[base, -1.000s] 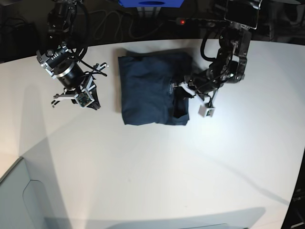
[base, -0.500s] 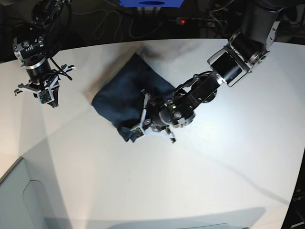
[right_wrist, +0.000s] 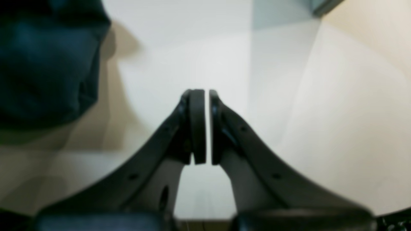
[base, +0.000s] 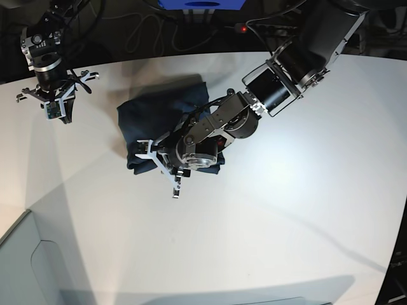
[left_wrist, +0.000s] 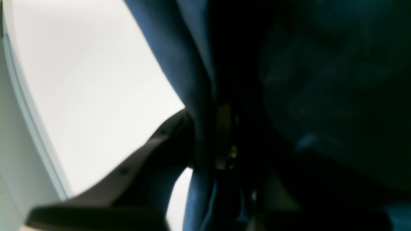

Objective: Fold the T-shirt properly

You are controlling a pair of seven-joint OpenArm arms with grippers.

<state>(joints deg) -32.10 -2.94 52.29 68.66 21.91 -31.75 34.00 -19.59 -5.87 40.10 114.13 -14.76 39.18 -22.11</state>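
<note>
dragged further left, t-shirt (base: 149, 114) clamped in left tool (left_wrist: 205, 141) (fabric visible only wrist-side); right tool (right_wrist: 207, 126) closed, empty

We take this for a robotics lab. A broad white surface (base: 286, 210) with a rounded edge carries two black arms (base: 289, 60) fitted with wrist cameras. Behind it the room is dark, with loose cables (base: 143, 32) trailing on the floor, a small red indicator light (base: 243, 28), and a blue stand (base: 200, 4).

White table (base: 286, 210), dark floor behind, black cables (base: 146, 28)
</note>
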